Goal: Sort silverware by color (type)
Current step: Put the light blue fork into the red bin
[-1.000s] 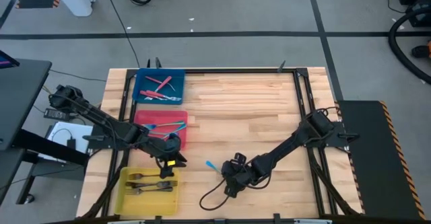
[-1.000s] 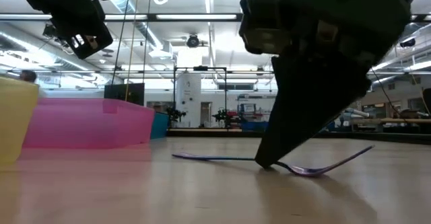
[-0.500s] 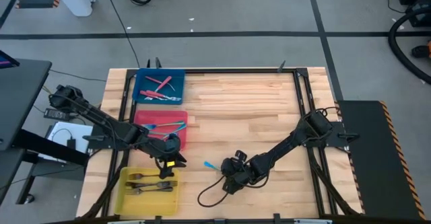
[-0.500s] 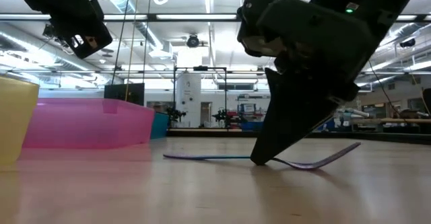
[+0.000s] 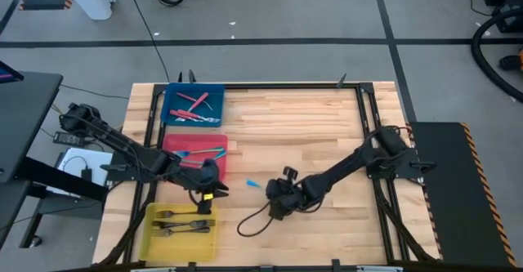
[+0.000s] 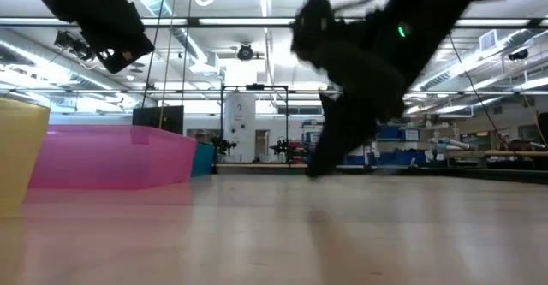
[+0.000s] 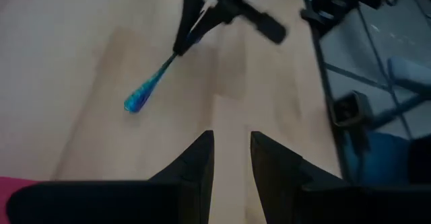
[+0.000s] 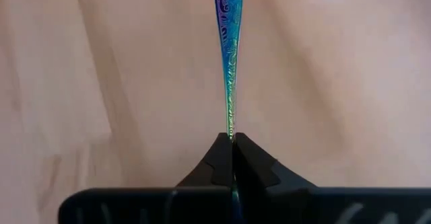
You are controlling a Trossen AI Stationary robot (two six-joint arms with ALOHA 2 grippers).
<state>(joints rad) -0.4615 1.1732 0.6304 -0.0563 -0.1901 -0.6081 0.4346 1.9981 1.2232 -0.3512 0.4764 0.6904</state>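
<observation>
Between the closed fingers of my right gripper sits a blue-handled fork, its patterned handle pointing straight out ahead of the gripper. A second ago this fork lay flat on the counter with the fingers pressed down around it; now the low view shows bare wood beneath the gripper, so the fork has been lifted clear. The right gripper has also slid toward the back of the table, carrying the blue tip with it.

Ahead of it, the pink tray already holds blue-handled pieces, so I judge the pick is done and the carry to that tray has begun. My left gripper hovers beside the pink tray, fingers slightly apart and holding nothing. Red pieces lie in the blue tray, dark ones in the yellow tray.
</observation>
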